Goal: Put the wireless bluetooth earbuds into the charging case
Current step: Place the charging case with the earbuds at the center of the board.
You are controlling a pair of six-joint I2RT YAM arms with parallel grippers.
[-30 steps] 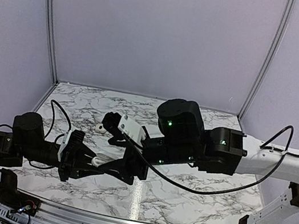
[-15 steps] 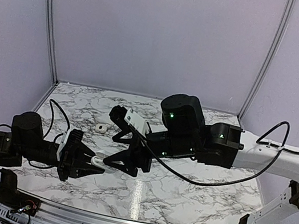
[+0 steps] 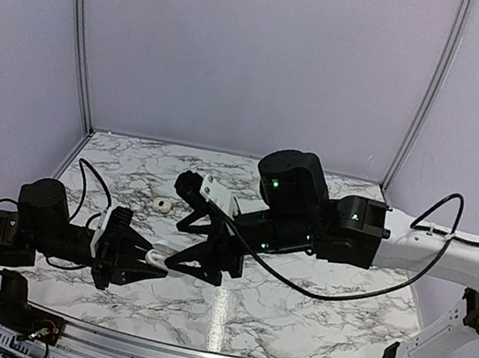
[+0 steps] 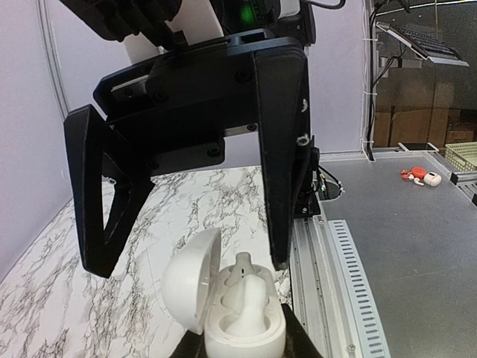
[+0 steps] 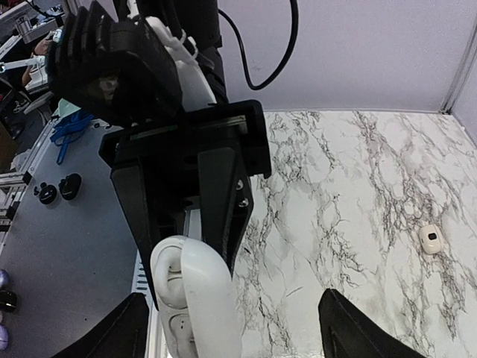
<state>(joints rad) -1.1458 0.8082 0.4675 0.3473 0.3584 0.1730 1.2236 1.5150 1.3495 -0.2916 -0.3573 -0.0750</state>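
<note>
Near the front left of the marble table (image 3: 308,316), the left claw (image 3: 140,259) is clamped shut on the lower body of the small white case (image 4: 242,328) and holds it up off the table top, its two dark fingers pressed to either side of the base. The case stands roughly upright with its lid (image 4: 192,287) hinged open to one side, the hollow of the lid facing the sockets. One earbud (image 4: 243,270) sits in the case, its white rounded top poking up above the rim; whether the second socket is filled cannot be told from these views. The right claw (image 3: 178,244) reaches in from the right side of the table and hangs at the top of the case with its fingers spread wide and the case between them. In the left wrist view one black finger (image 4: 279,164) comes down close beside the seated earbud while the other hangs out past the open lid, so the pair straddles the case; whether the nearer fingertip touches the case is not clear. A small white rounded-square object lies flat on the marble, well apart from both claws, toward the back left of the table, its dark spot facing up
</note>
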